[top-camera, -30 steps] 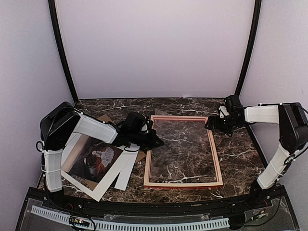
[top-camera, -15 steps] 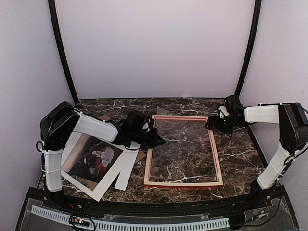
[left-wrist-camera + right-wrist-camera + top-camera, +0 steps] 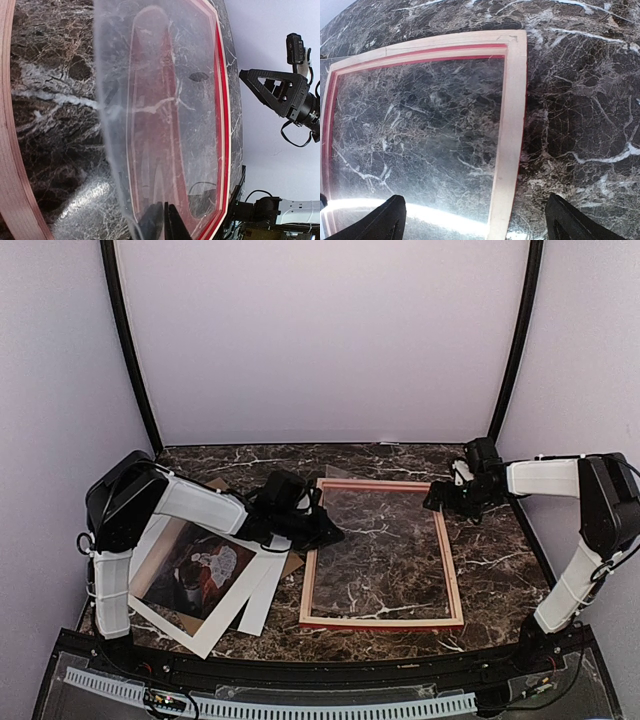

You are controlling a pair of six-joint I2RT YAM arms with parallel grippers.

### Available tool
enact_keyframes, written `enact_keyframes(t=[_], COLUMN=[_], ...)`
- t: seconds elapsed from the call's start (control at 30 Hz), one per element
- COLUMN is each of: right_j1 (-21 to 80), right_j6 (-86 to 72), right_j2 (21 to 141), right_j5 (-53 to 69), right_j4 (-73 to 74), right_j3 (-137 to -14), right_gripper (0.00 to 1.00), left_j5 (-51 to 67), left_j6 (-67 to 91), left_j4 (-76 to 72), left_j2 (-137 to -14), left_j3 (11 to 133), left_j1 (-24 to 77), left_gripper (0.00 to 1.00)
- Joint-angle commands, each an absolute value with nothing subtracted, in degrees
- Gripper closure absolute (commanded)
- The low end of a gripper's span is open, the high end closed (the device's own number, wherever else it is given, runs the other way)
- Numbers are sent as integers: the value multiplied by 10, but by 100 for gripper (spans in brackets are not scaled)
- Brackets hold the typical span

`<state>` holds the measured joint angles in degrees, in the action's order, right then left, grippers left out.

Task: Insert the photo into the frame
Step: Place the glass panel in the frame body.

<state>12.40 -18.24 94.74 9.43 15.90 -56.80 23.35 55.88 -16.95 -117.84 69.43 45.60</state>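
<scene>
Nearest on the left, the photo (image 3: 200,568) lay face up on the dark marble table (image 3: 500,560), outside the frame and left of it. It showed a dark brown picture with a pale figure in the middle. A white mat (image 3: 255,595) sat over and around the photo at a skew, with its right strips reaching toward the frame. A bit of brown backing board (image 3: 214,485) poked out at the far side of that pile. The frame (image 3: 380,621) lay flat centre-right, pale wood side up, with red showing along the near rail and inner lip. It had marble visible through the opening and was apart from the photo. A clear sheet (image 3: 385,540) sat over the frame, slightly skewed, with its far left corner sticking out past the far rail. The left gripper (image 3: 328,536) was at the frame's left rail. In the left wrist view, the left gripper (image 3: 162,225) had its jaws narrow, nearly together on the edge of the clear sheet (image 3: 165,125). Further back, the right gripper (image 3: 440,498) hovered at the frame's far right corner. In the right wrist view, the right gripper (image 3: 477,217) had its jaws spread wide, fingers (image 3: 387,220) at either side of the picture and nothing between them but the frame rail below. The plain pale back wall was behind everything.
</scene>
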Motion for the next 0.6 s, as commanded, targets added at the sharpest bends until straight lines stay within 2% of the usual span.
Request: enact_keyframes(t=[0.0, 0.33, 0.57], right_j1=[138, 182, 219], right_j6=[-182, -195, -215], right_j2=[950, 946, 964], right_j5=[103, 136, 162], right_j4=[148, 137, 114], right_j3=[-583, -588, -583], right_gripper=[2, 2, 3], left_j5=[245, 250, 250], left_j6=[548, 548, 548], left_j4=[-158, -153, -152], left_j2=[-1187, -1195, -1197], left_j3=[714, 723, 726], left_j1=[461, 461, 462], left_gripper=[88, 75, 73])
